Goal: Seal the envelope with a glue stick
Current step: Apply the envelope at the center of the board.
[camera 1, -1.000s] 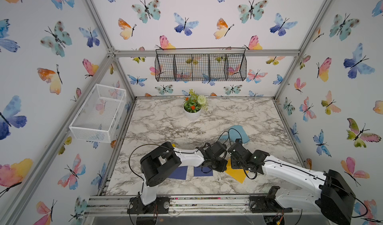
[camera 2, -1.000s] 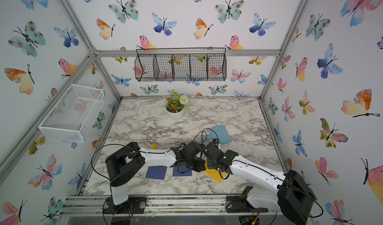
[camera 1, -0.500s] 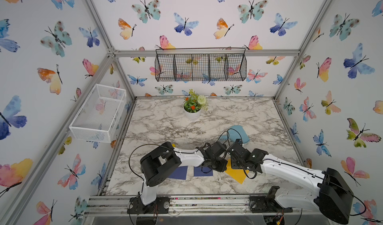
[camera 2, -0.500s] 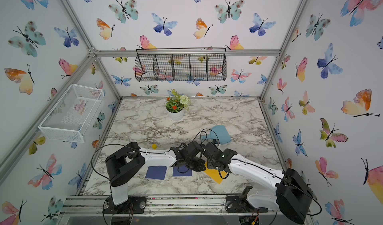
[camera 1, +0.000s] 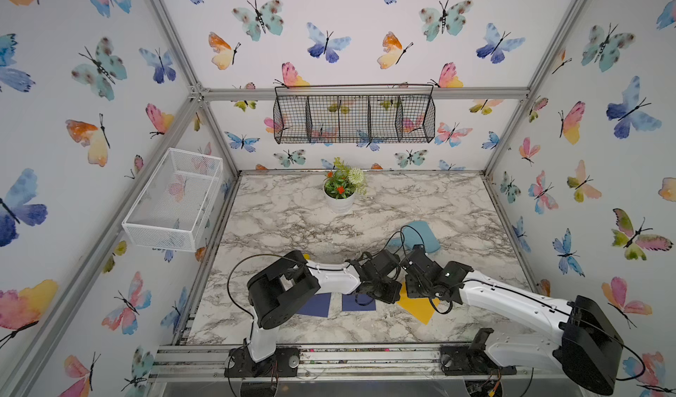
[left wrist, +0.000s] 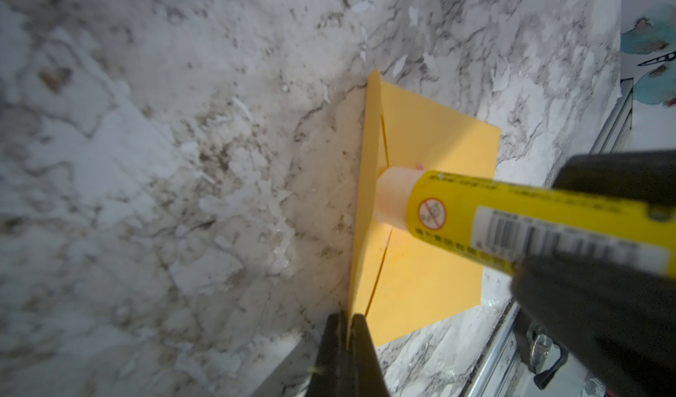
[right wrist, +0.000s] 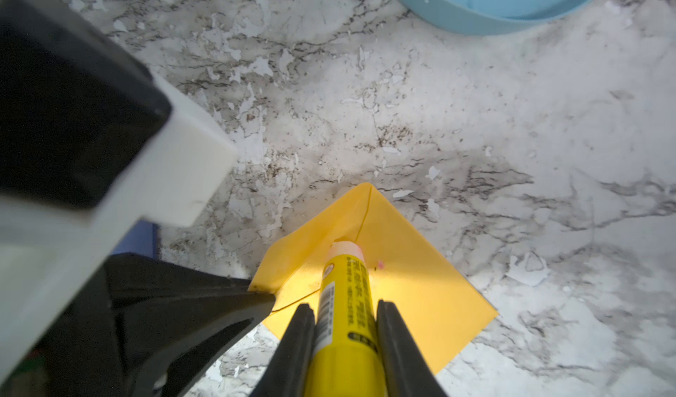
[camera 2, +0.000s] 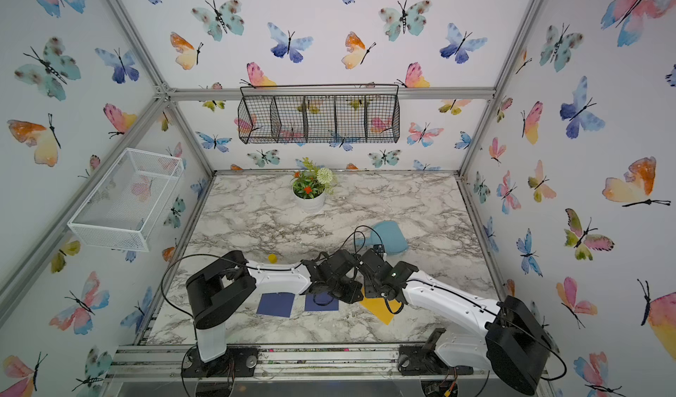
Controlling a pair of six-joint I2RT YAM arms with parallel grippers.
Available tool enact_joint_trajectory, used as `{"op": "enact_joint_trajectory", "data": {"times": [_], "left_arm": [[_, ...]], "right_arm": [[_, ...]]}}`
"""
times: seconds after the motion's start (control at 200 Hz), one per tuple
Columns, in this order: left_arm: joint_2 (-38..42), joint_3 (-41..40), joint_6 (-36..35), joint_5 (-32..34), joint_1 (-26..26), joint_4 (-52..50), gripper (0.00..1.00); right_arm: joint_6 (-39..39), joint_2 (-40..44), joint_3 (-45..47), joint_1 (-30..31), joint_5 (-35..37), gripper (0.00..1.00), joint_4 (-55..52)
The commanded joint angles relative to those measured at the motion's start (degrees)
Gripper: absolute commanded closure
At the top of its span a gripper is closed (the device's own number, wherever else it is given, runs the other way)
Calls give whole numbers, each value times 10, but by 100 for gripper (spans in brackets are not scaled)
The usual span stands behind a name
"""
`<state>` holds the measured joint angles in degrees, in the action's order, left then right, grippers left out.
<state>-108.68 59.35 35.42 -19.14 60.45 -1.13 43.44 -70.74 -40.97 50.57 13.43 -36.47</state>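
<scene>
While low over the envelope (camera 1: 420,311), both arms (camera 1: 329,278) outstretched, wrists close.

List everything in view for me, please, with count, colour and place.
envelope: one, yellow, table front, flap raised
glue stick: one, yellow, uncapped, tip at the flap
paper sheets: two, dark blue, beside the envelope
dish: one, light blue, behind the envelope
cap: one, yellow, behind left arm
potted plant: one, white pot, table back
wire basket: one, black, back wall
mesh basket: one, white, side wall
table: one, marbled
left hand: one, black, shut on flap
right hand: one, black, shut on glue stick
</scene>
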Motion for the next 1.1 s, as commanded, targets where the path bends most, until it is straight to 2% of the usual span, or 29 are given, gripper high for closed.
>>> {"op": "enact_joint_trajectory", "data": {"times": [0.0,0.16,0.39,0.591,0.796,0.881,1.096], "left_arm": [[2,2,0,16,-4,-24,100],[4,2,1,17,-4,-26,100],[3,5,1,17,-4,-26,100],[6,1,1,19,-4,-27,100],[5,3,1,19,-4,-27,100],[6,3,1,19,-4,-27,100],[6,3,2,19,-5,-28,100]], "right_arm": [[1,-21,12,4,-41,97,-37],[35,-16,-12,3,51,97,-119],[13,-35,6,3,-14,97,-75],[39,-44,-9,3,52,97,-129],[44,-45,-10,3,54,97,-136],[33,-43,-7,3,35,97,-123],[15,-30,24,3,-78,97,-40]]}}
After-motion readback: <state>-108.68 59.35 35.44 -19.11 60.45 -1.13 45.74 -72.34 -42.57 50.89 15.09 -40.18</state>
